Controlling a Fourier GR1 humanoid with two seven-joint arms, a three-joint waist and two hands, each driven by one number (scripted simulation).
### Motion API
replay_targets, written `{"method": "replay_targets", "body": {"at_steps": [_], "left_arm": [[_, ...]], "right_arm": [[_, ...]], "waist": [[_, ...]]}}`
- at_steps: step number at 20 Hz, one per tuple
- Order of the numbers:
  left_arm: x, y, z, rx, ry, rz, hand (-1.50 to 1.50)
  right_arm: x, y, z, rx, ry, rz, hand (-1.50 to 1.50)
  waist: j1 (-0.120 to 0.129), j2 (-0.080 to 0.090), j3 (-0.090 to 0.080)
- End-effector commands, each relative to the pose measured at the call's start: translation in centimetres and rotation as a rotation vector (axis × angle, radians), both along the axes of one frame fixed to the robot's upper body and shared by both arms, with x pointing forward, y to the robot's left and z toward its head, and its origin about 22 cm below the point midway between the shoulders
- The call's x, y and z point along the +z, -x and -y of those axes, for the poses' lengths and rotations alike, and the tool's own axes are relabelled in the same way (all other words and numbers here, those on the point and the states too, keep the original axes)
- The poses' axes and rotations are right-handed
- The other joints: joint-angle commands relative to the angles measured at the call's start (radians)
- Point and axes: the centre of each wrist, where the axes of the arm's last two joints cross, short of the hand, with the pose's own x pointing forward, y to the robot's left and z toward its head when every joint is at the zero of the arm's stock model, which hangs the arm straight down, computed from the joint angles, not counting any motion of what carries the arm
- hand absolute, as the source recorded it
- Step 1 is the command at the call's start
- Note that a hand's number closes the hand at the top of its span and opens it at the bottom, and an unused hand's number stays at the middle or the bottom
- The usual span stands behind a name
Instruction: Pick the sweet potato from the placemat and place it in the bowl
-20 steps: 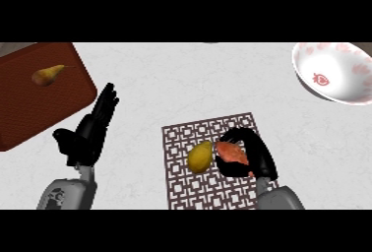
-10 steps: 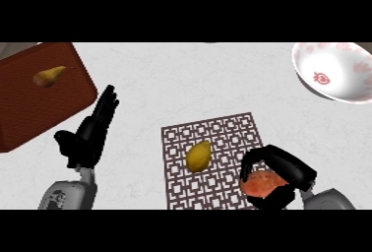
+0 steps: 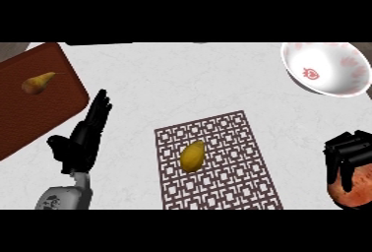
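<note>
Far left: brown board (image 3: 44, 113), pear (image 3: 36, 83) on it. Left hand (image 3: 81, 142) beside board, fingers straight, holding nothing. Centre: placemat (image 3: 232, 162), yellow fruit (image 3: 193, 156) lying on it. Right edge: right hand (image 3: 350, 150) curled over sweet potato (image 3: 355, 192). Potato sits under fingers, off placemat to its right, well below bowl (image 3: 341, 74) at top right.

1. One camera only: my head's, looking steeply down on the counter (image 3: 181, 78).
2. My left forearm (image 3: 67, 197) enters from the lower edge.
3. Near: the counter nearly fills the view, the board (image 3: 36, 108) cut at left.
</note>
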Motion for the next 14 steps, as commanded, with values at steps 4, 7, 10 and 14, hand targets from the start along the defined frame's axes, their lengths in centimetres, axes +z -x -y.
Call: {"method": "replay_targets", "body": {"at_steps": [4, 7, 10, 14], "left_arm": [[1.0, -0.4, -0.4, 0.011, 0.01, 0.013, 0.0], [0.2, 0.4, -0.4, -0.015, 0.002, 0.008, 0.0], [-0.5, 0.5, 1.1, -0.033, 0.013, 0.002, 0.0], [0.4, -0.2, 1.3, -0.076, -0.004, 0.028, 0.0]], "right_arm": [[9.1, 1.0, 8.7, 0.103, -0.162, 0.156, 1.5], [12.0, 1.5, 11.3, 0.043, -0.144, 0.19, 1.5], [14.9, 1.6, 12.6, -0.002, -0.114, 0.192, 1.5], [15.8, 1.6, 13.5, -0.062, -0.137, 0.177, 1.5]], "waist": [[0.001, 0.006, 0.0], [0.029, 0.01, -0.002], [0.05, 0.015, -0.003], [0.07, 0.017, -0.004]]}}
